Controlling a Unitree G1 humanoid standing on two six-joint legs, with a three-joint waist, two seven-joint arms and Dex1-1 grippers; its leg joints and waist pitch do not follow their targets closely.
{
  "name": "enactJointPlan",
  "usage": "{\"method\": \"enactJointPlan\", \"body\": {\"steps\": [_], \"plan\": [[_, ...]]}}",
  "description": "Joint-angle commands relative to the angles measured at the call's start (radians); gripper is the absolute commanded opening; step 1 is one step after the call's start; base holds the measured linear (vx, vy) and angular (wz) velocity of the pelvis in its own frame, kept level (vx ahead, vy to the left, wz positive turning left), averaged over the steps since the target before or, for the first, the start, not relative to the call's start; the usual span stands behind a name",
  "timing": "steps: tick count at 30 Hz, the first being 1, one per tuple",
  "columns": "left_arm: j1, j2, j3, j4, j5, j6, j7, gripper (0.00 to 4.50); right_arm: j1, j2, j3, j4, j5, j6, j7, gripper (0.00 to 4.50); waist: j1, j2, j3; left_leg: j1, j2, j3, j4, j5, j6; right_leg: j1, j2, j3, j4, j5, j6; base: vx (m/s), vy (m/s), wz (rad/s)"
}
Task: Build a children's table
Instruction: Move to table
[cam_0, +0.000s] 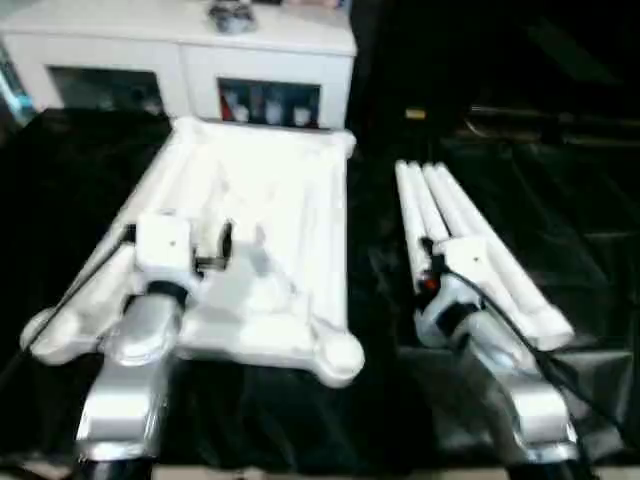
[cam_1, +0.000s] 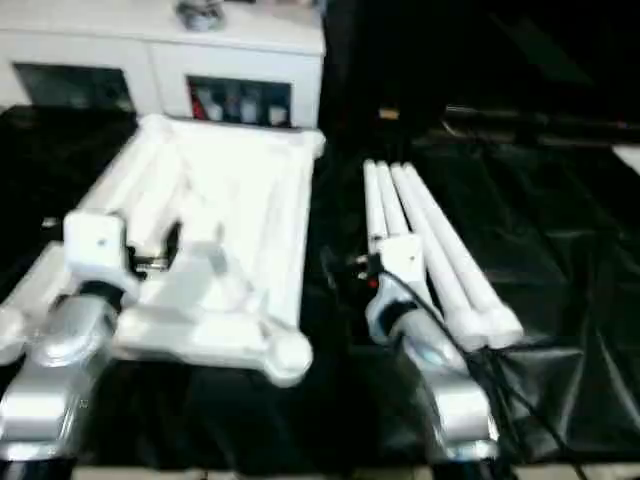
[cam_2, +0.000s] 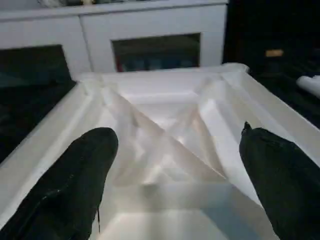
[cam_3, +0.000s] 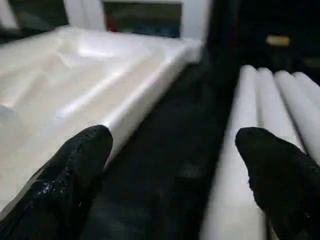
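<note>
The children's table lies in parts on a black cloth. Its white top (cam_0: 270, 190) rests upside down, with the X-braced ribs (cam_2: 165, 130) facing up and round sockets at the corners (cam_0: 340, 358). To its right, the long white legs (cam_0: 455, 210) lie side by side. My left gripper (cam_2: 172, 165) hovers open over the near half of the underside, nothing between its black fingers (cam_2: 75, 175). My right gripper (cam_3: 172, 165) is open too, above the dark gap between the top's edge (cam_3: 145, 85) and the legs (cam_3: 280, 95), holding nothing.
A white cabinet (cam_0: 180, 50) with glass-fronted compartments stands behind the table top. Black cloth (cam_0: 560, 200) covers the work surface, with wrinkled folds to the right of the legs. Cables run along my right forearm (cam_0: 500, 370).
</note>
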Motion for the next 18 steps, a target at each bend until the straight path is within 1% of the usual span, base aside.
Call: {"method": "enactJointPlan", "body": {"steps": [1, 2, 3, 4, 5, 6, 7, 8, 9, 10, 11, 12, 13, 14, 15, 16, 18], "plan": [[0.005, 0.010, 0.014, -0.012, 0.000, 0.006, -0.006, 4.45, -0.006, 0.003, 0.002, -0.011, -0.003, 0.007, -0.002, 4.50, 0.008, 0.013, -0.054, -0.004, 0.076, -0.013, -0.070, 0.157, 0.056, 0.114, -0.068, 0.025, -0.053, 0.511, -0.215, -0.004, -0.054, 0.14], [0.005, 0.010, 0.014, -0.012, 0.000, 0.006, -0.006, 4.45, -0.006, 0.003, 0.002, -0.011, -0.003, 0.007, -0.002, 4.50, 0.005, 0.028, -0.046, 0.005, 0.093, -0.016, -0.082, 0.111, 0.051, 0.103, -0.062, 0.014, -0.062, 0.364, -0.242, -0.038, -0.052, 0.04], [0.005, 0.010, 0.014, -0.012, 0.000, 0.006, -0.006, 4.45, -0.006, 0.003, 0.002, -0.011, -0.003, 0.007, -0.002, 4.50, -0.006, 0.039, -0.037, 0.021, 0.115, -0.014, -0.096, -0.012, 0.045, 0.091, -0.054, 0.003, -0.080, 0.098, -0.269, 0.000, 0.000, 0.00], [0.005, 0.010, 0.014, -0.012, 0.000, 0.006, -0.006, 4.45, -0.006, 0.003, 0.002, -0.011, -0.003, 0.007, -0.002, 4.50, -0.009, 0.036, -0.034, 0.026, 0.122, -0.010, -0.098, -0.067, 0.044, 0.089, -0.054, 0.003, -0.091, 0.009, -0.271, 0.000, 0.000, 0.00], [0.005, 0.010, 0.014, -0.012, 0.000, 0.006, -0.006, 4.45, -0.006, 0.003, 0.002, -0.011, -0.003, 0.007, -0.002, 4.50, -0.018, 0.034, -0.016, 0.029, 0.130, -0.004, -0.114, -0.230, 0.021, 0.082, -0.055, 0.003, -0.109, -0.195, -0.253, 0.000, 0.000, 0.00], [0.005, 0.010, 0.014, -0.012, 0.000, 0.006, -0.006, 4.45, -0.006, 0.003, 0.002, -0.011, -0.003, 0.007, -0.002, 4.50, -0.022, 0.030, -0.006, 0.048, 0.130, 0.006, -0.113, -0.378, -0.021, 0.063, -0.056, 0.000, -0.131, -0.418, -0.199, -0.085, -0.018, 0.17], [0.005, 0.010, 0.014, -0.012, 0.000, 0.006, -0.006, 4.45, -0.006, 0.003, 0.002, -0.011, -0.003, 0.007, -0.002, 4.50, -0.022, 0.032, -0.002, 0.062, 0.128, 0.007, -0.110, -0.430, -0.041, 0.051, -0.057, -0.001, -0.141, -0.502, -0.172, -0.085, -0.018, 0.17], [0.005, 0.010, 0.014, -0.012, 0.000, 0.006, -0.006, 4.45, -0.006, 0.003, 0.002, -0.011, -0.003, 0.007, -0.002, 4.50, -0.031, 0.031, 0.004, 0.069, 0.124, 0.008, -0.109, -0.491, -0.063, 0.044, -0.055, -0.012, -0.162, -0.627, -0.115, -0.091, -0.016, 0.14], [0.005, 0.010, 0.014, -0.012, 0.000, 0.006, -0.006, 4.45, -0.006, 0.003, 0.002, -0.011, -0.003, 0.007, -0.002, 4.50, -0.031, 0.033, 0.001, 0.065, 0.124, 0.007, -0.112, -0.483, -0.071, 0.052, -0.061, -0.017, -0.167, -0.662, -0.077, -0.087, -0.007, 0.04], [0.005, 0.010, 0.014, -0.012, 0.000, 0.006, -0.006, 4.45, -0.006, 0.003, 0.002, -0.011, -0.003, 0.007, -0.002, 4.50, -0.034, 0.035, -0.002, 0.050, 0.129, 0.000, -0.119, -0.455, -0.074, 0.066, -0.068, -0.019, -0.163, -0.634, -0.065, -0.087, -0.007, 0.04], [0.005, 0.010, 0.014, -0.012, 0.000, 0.006, -0.006, 4.45, -0.006, 0.003, 0.002, -0.011, -0.003, 0.007, -0.002, 4.50, -0.033, 0.036, -0.004, 0.040, 0.133, -0.003, -0.124, -0.430, -0.074, 0.075, -0.072, -0.018, -0.156, -0.598, -0.067, 0.000, 0.000, 0.00], [0.005, 0.010, 0.014, -0.012, 0.000, 0.006, -0.006, 4.45, -0.006, 0.003, 0.002, -0.011, -0.003, 0.007, -0.002, 4.50, -0.034, 0.036, -0.004, 0.033, 0.136, -0.003, -0.128, -0.407, -0.078, 0.078, -0.074, -0.017, -0.154, -0.557, -0.075, 0.000, 0.000, 0.00], [0.005, 0.010, 0.014, -0.012, 0.000, 0.006, -0.006, 4.45, -0.006, 0.003, 0.002, -0.011, -0.003, 0.007, -0.002, 4.50, -0.034, 0.035, -0.005, 0.029, 0.137, -0.002, -0.129, -0.389, -0.078, 0.081, -0.076, -0.016, -0.151, -0.528, -0.085, 0.000, 0.000, 0.00], [0.005, 0.010, 0.014, -0.012, 0.000, 0.006, -0.006, 4.45, -0.006, 0.003, 0.002, -0.011, -0.003, 0.007, -0.002, 4.50, -0.035, 0.034, -0.005, 0.028, 0.136, -0.001, -0.129, -0.382, -0.077, 0.080, -0.076, -0.015, -0.150, -0.521, -0.088, 0.000, 0.000, 0.00], [0.005, 0.010, 0.014, -0.012, 0.000, 0.006, -0.006, 4.45, -0.006, 0.003, 0.002, -0.011, -0.003, 0.007, -0.002, 4.50, -0.036, 0.034, -0.004, 0.031, 0.136, 0.001, -0.128, -0.383, -0.076, 0.076, -0.076, -0.013, -0.151, -0.521, -0.094, 0.000, 0.000, 0.00], [0.005, 0.010, 0.014, -0.012, 0.000, 0.006, -0.006, 4.45, -0.006, 0.003, 0.002, -0.011, -0.003, 0.007, -0.002, 4.50, -0.038, 0.033, -0.004, 0.031, 0.135, 0.002, -0.127, -0.378, -0.074, 0.075, -0.077, -0.012, -0.150, -0.519, -0.101, 0.000, 0.000, 0.00], [0.005, 0.010, 0.014, -0.012, 0.000, 0.006, -0.006, 4.45, -0.006, 0.003, 0.002, -0.011, -0.003, 0.007, -0.002, 4.50, -0.041, 0.033, -0.005, 0.027, 0.136, 0.002, -0.127, -0.367, -0.072, 0.077, -0.077, -0.011, -0.147, -0.504, -0.108, 0.000, 0.000, 0.00]]}}
